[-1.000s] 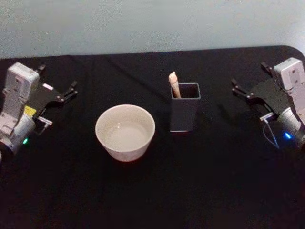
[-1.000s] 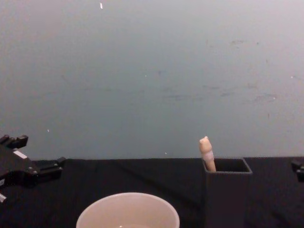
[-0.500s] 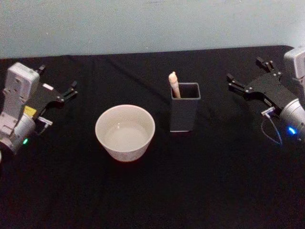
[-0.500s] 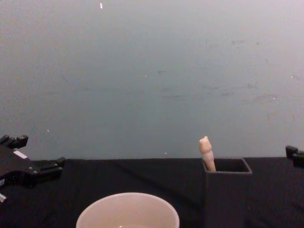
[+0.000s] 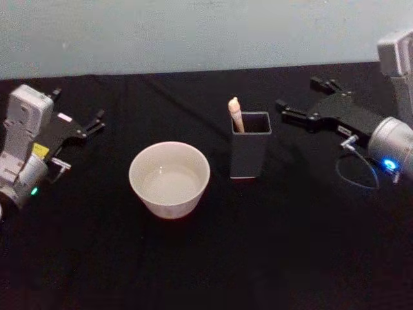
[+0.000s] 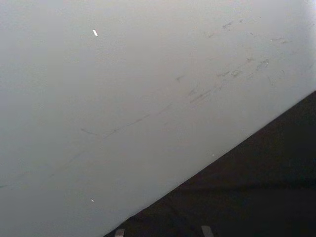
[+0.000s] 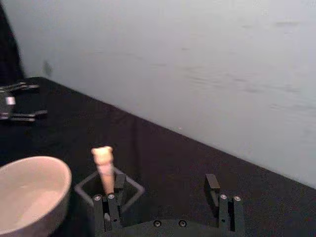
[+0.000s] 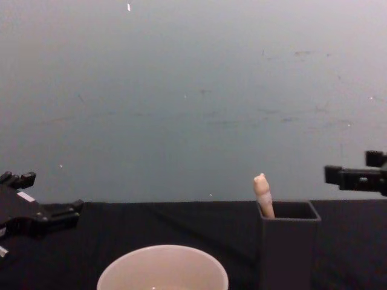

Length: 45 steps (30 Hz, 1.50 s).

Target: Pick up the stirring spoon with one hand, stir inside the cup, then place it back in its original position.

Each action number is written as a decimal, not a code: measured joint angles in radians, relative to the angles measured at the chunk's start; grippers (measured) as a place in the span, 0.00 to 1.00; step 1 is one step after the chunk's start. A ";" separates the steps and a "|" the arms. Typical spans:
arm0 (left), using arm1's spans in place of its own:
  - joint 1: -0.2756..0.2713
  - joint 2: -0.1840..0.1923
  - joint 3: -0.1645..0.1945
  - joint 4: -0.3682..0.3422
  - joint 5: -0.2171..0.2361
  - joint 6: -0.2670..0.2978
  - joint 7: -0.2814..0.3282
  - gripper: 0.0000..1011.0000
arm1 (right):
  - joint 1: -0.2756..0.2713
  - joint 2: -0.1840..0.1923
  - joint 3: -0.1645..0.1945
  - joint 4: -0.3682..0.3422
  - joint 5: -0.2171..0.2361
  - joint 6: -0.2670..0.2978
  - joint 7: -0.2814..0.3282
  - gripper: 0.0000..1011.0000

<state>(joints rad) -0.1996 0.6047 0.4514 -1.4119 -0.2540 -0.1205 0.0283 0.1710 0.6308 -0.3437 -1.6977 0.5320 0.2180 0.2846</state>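
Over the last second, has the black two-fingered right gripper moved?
Yes: the right gripper has swung left toward the dark grey square-sided holder and risen.

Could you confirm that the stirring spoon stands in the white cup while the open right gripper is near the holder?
Not quite: the head view shows the stirring spoon standing in the dark grey holder, not the cup. The open right gripper is near the holder.

Left arm (image 5: 26, 123) grey, boxy, yellow sticker (image 5: 40, 150), green light (image 5: 33, 191); right arm (image 5: 393, 137) silver, blue light (image 5: 388, 164), looped cable (image 5: 338, 169). Left gripper (image 5: 77, 106), right gripper (image 5: 298, 95) black.
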 joint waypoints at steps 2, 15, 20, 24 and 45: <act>0.000 0.000 0.000 0.000 0.000 0.000 0.000 0.99 | 0.008 -0.004 -0.004 -0.006 0.004 0.020 0.013 0.99; 0.000 0.000 0.000 0.000 0.000 0.000 0.000 0.99 | 0.106 -0.062 -0.088 0.023 -0.014 0.154 0.068 0.99; 0.000 0.000 0.000 0.000 0.000 0.000 0.000 0.99 | 0.142 -0.097 -0.120 0.064 -0.041 0.184 0.063 0.99; 0.000 0.000 0.000 0.000 0.000 0.000 0.000 0.99 | 0.168 -0.131 -0.138 0.101 -0.067 0.188 0.055 0.99; 0.000 0.000 0.000 0.000 0.000 0.000 0.000 0.99 | 0.202 -0.190 -0.151 0.170 -0.163 0.148 0.084 0.99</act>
<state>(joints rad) -0.1995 0.6047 0.4514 -1.4120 -0.2539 -0.1205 0.0283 0.3727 0.4411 -0.4944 -1.5275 0.3689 0.3663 0.3686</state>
